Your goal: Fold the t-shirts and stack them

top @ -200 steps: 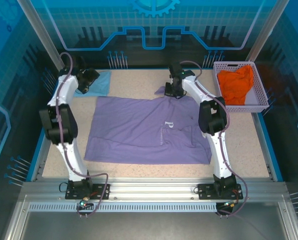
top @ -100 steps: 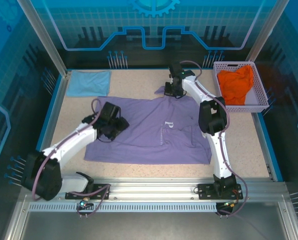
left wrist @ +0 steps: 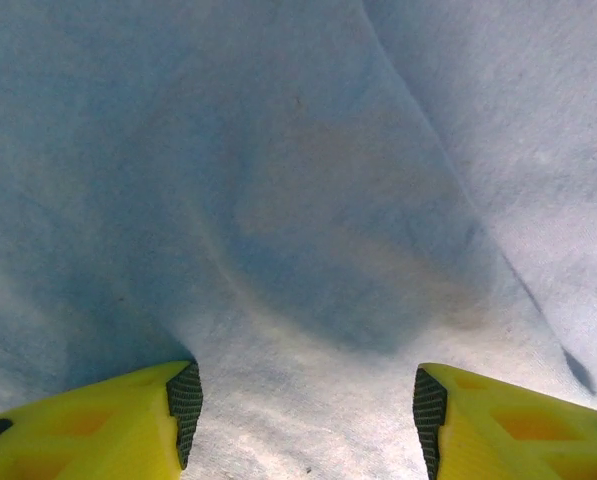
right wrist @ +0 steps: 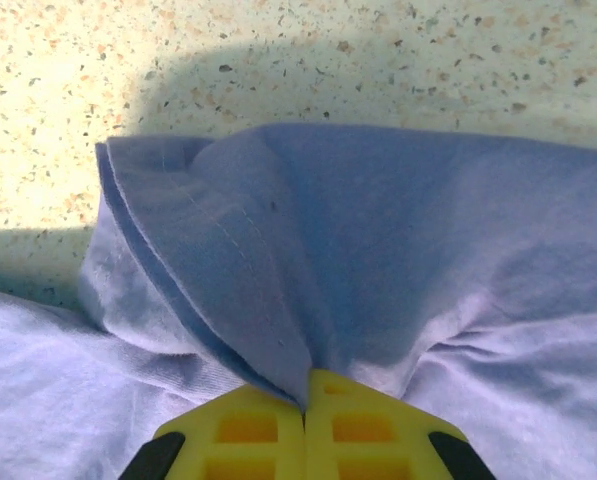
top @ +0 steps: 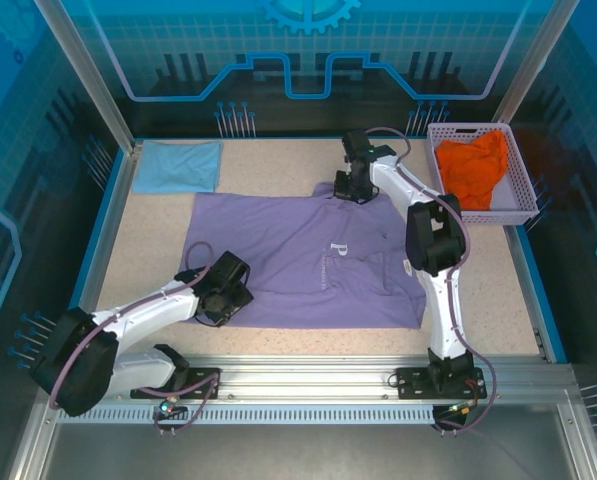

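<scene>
The lavender t-shirt (top: 298,255) lies spread flat across the middle of the table. My left gripper (top: 228,290) is low over its near-left corner. In the left wrist view the left gripper (left wrist: 306,410) is open, its yellow fingers (left wrist: 183,405) apart with pale cloth (left wrist: 308,200) between and beneath them. My right gripper (top: 356,188) is at the shirt's far edge. There the right gripper (right wrist: 305,400) is shut on a bunched fold of the lavender t-shirt (right wrist: 278,230). A light blue t-shirt (top: 178,165) lies folded at the far left corner. An orange t-shirt (top: 473,170) sits crumpled in the basket.
The pale lattice basket (top: 521,185) stands at the far right corner. Bare speckled tabletop (top: 143,240) shows left of the lavender shirt and on its right side. A raised blue rim (top: 538,290) borders the table.
My left arm swung from the light blue shirt at the far left down to the lavender shirt's near-left corner, its jaws narrowing somewhat. The right gripper kept its hold, shifting only slightly.
</scene>
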